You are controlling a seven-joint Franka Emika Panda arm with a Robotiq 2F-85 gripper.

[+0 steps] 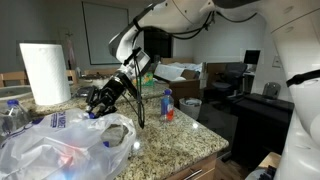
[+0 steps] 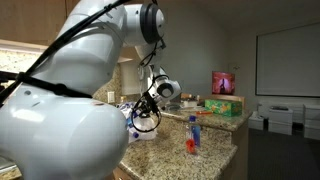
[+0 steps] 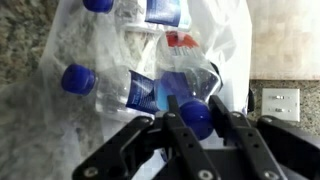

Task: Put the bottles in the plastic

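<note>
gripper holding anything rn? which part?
The gripper is shut on a blue-capped bottle, gripped at its cap end, above the plastic bag.

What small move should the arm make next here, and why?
Probably open the gripper and let go. In the wrist view its jaws are closed on a blue-capped bottle right above the plastic bag, where other bottles already lie. A bottle with a blue and red label stands on the counter, waiting its turn.
</note>
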